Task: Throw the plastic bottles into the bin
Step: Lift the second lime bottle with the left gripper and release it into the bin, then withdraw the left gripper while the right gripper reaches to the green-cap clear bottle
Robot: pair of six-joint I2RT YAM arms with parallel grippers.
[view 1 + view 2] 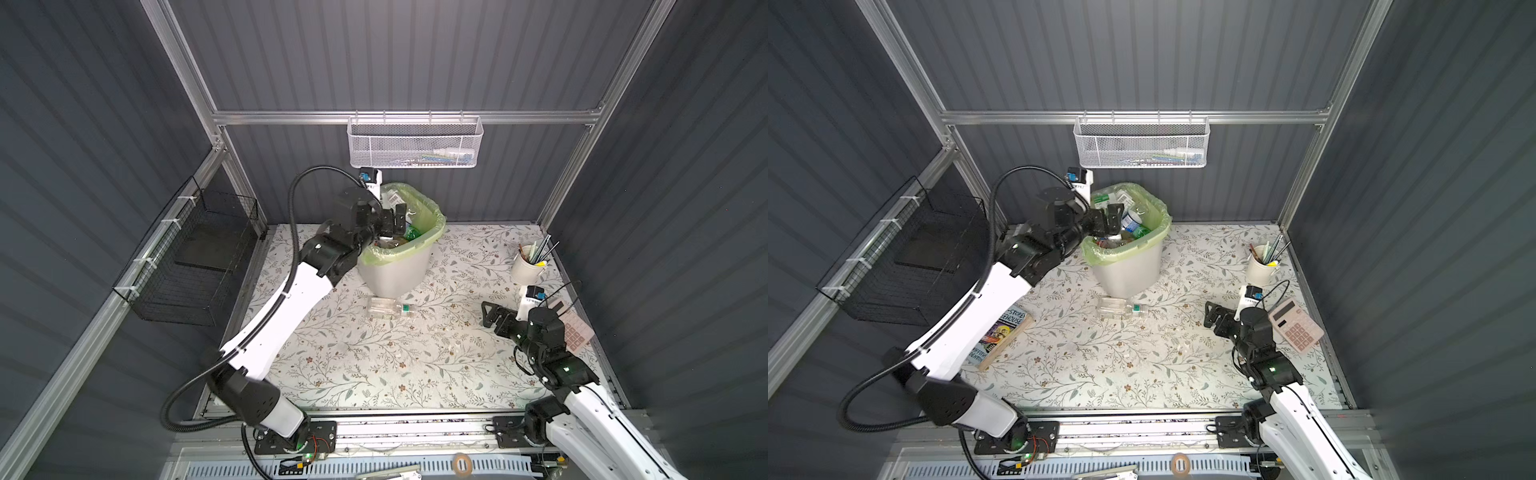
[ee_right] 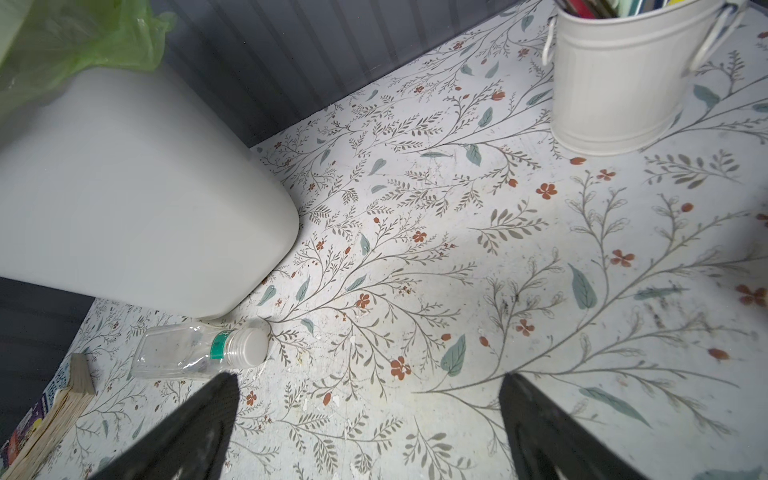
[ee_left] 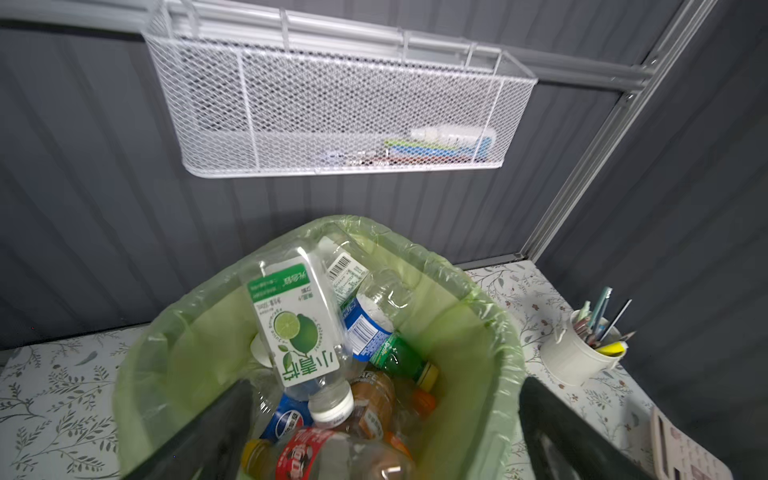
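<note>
Left jaws wide, empty, over bin (image 1: 395,274); lime-label bottle (image 3: 297,328) lies inside, beyond tips, untouched. Right jaws wide above bench (image 1: 415,365); clear bottle (image 2: 183,353) apart, beside bin.

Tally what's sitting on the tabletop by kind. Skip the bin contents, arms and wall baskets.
bin: 1
plastic bottle, lying loose: 1
book: 1
calculator: 1
pen cup: 1
Total: 5

Bin (image 1: 392,274) pale grey, liner (image 1: 365,257) light green. Counter (image 1: 374,365) white with grey-green leaf sprigs and rust-red flowers. Fallen bottle (image 1: 388,309) clear, green neck band, white cap. Pen pot (image 1: 524,270) cream. Calculator (image 1: 1296,324) pink. Wall basket (image 1: 413,145) white mesh.
</note>
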